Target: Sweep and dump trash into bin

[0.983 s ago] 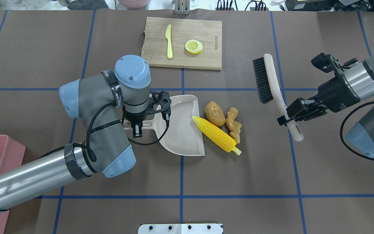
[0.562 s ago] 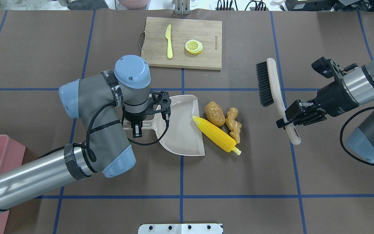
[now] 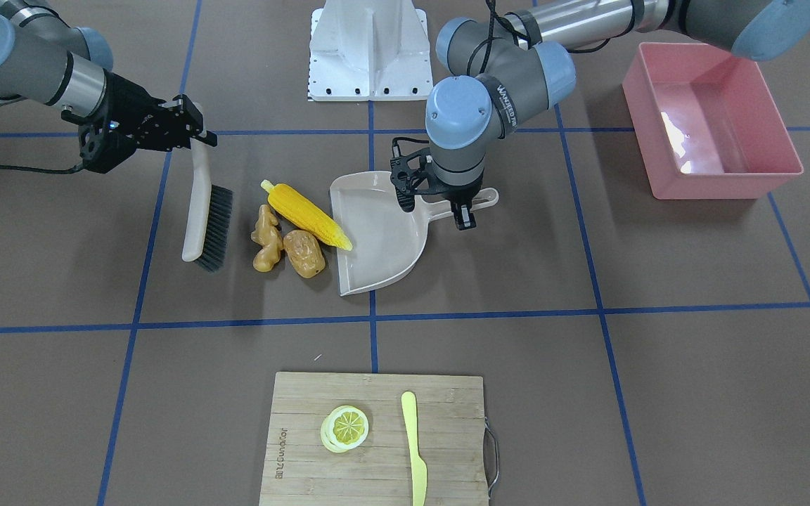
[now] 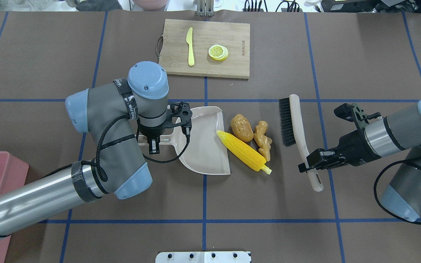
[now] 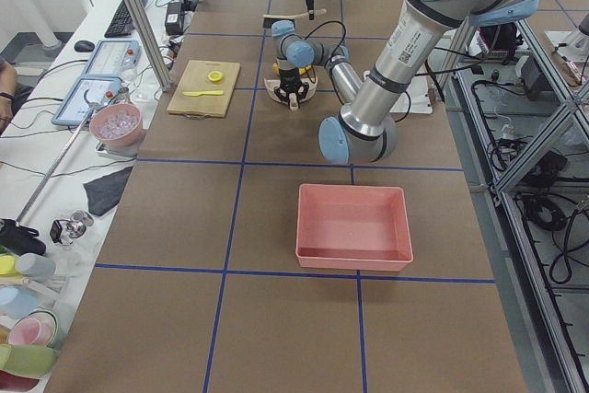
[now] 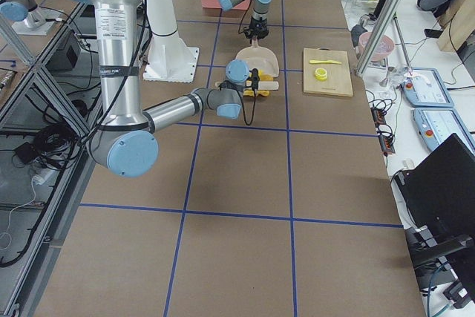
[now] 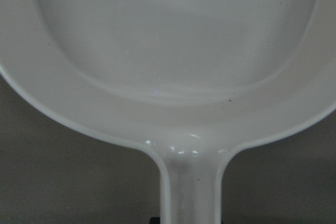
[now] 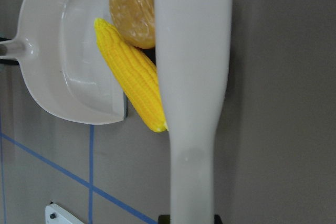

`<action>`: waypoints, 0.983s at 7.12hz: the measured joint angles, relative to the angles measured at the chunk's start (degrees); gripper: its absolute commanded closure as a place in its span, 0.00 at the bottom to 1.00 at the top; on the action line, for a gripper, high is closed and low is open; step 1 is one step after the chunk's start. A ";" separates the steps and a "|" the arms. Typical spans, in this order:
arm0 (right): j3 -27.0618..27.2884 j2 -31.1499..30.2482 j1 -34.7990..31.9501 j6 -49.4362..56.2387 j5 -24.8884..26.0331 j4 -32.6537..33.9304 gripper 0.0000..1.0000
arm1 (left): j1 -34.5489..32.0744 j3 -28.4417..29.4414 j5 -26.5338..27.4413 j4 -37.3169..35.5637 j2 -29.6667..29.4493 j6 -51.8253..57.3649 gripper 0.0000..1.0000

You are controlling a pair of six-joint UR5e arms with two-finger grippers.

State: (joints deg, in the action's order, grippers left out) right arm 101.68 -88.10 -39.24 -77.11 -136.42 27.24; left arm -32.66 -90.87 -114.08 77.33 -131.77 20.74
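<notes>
The left pincer (image 4: 154,143) pinches the dustpan (image 4: 203,146) handle; the right pincer (image 4: 311,163) pinches the brush (image 4: 295,117) handle; the stamped writing on the cutting board (image 4: 232,36) is unreadable.

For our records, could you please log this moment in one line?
left end effector: holds dustpan | right end effector: holds brush | trash: unswept

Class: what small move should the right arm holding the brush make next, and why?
Probably lower the brush to the table beside the ginger root. Its bristles face the ginger root, potato and corn cob across a small gap, and the dustpan, held by the left gripper, lies open beyond them.
</notes>
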 measured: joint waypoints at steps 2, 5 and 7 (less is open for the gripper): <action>-9.39 0.32 1.64 -0.63 -1.30 -13.48 1.00 | 0.01 -0.01 0.00 0.09 0.02 0.00 1.00; -12.18 2.31 1.40 -3.97 -5.62 -16.42 1.00 | -0.02 -0.01 -0.04 0.10 0.05 0.00 1.00; -12.49 4.75 1.79 -4.56 -4.28 -14.08 1.00 | -0.04 -0.01 -0.05 0.22 0.12 0.00 1.00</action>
State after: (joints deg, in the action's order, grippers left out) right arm 89.18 -83.35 -37.45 -81.66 -140.70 13.15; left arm -32.69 -90.88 -114.13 77.55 -131.65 20.74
